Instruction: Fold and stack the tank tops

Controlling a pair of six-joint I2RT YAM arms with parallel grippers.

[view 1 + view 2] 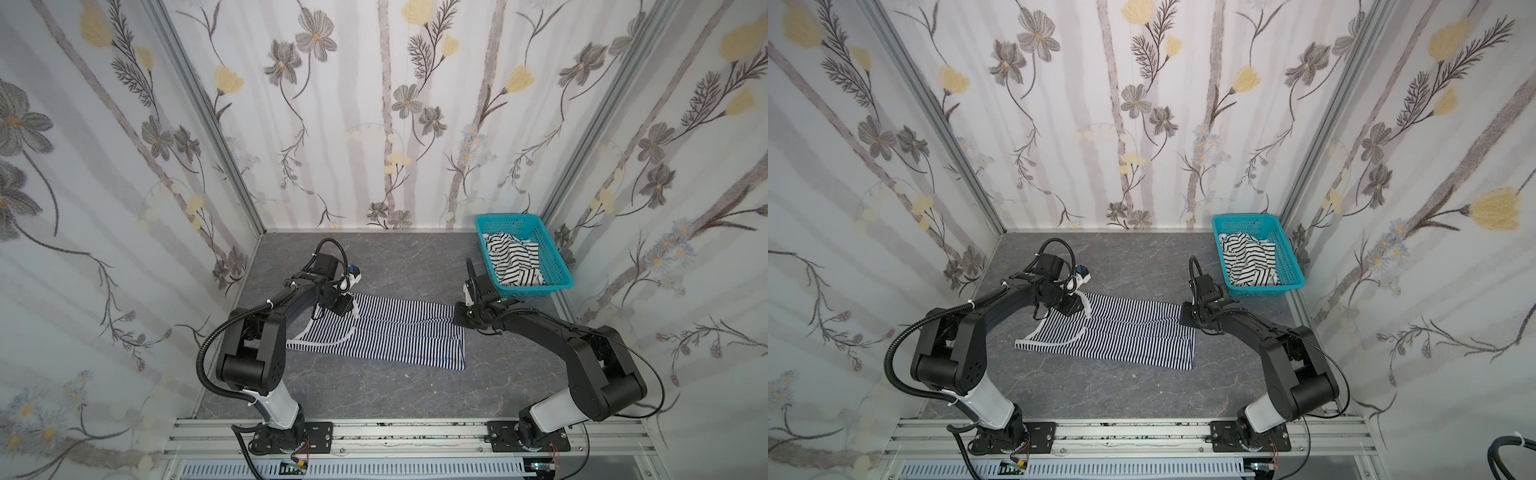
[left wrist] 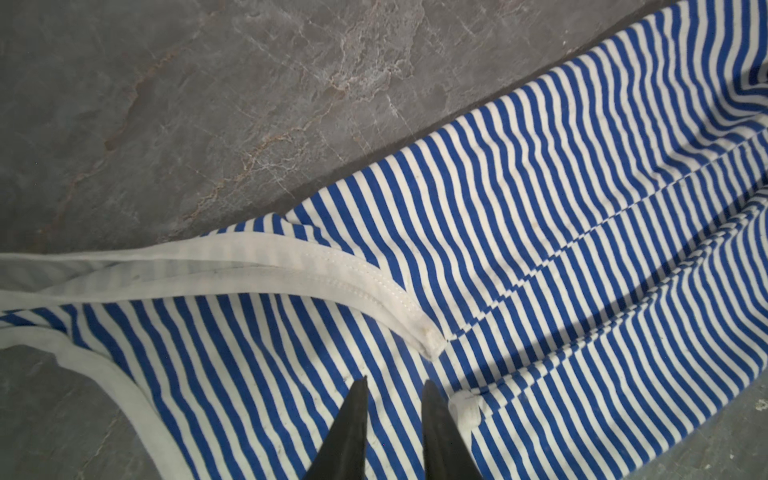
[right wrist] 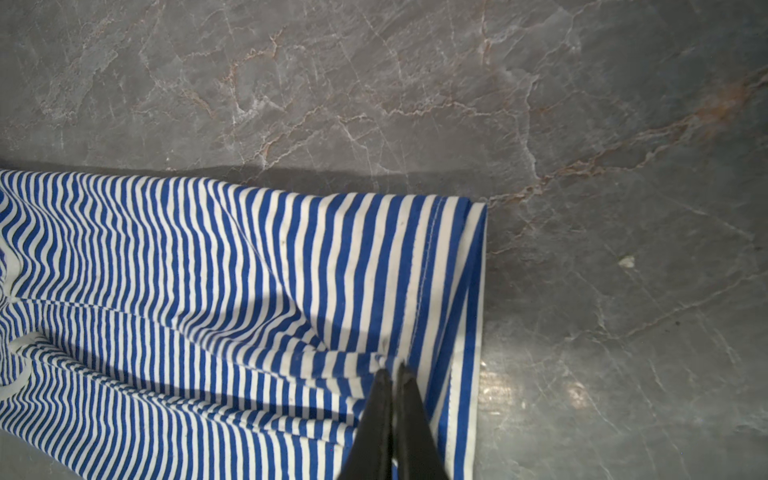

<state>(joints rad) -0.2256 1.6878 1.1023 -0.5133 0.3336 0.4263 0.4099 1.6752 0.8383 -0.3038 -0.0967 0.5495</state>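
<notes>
Clearly the job is at an early stage. In both top views the navy-striped tank top (image 1: 395, 332) lies spread lengthwise on the grey tabletop (image 1: 374, 395), stretched between the two pincers. The left pincer (image 1: 345, 309) is over its strap end and the right pincer (image 1: 459, 318) is at its hem end. Long creases run down the cloth, so a lengthwise fold looks to be laid in. Just beyond the right pincer stands the teal basket (image 1: 536, 291), and the black-and-white tank top (image 1: 513, 259) sits crumpled inside it, untouched.

From the left wrist, the left pincer (image 2: 397, 380) is released. Its two tips stand apart with striped cloth showing flat between them and nothing gripped. The white trim (image 2: 374, 286) of an armhole runs just ahead of the tips.

From the right wrist, the right pincer (image 3: 392, 368) is clenched on the navy-striped tank top, nipping a small ridge of cloth. The stitched hem (image 3: 469, 291) lies just beside the tips, and wrinkles fan out from the nip.

By my reading, this top needs its crosswise folds. The basket top has yet to be taken out, folded, and set on it, so no stack exists.
</notes>
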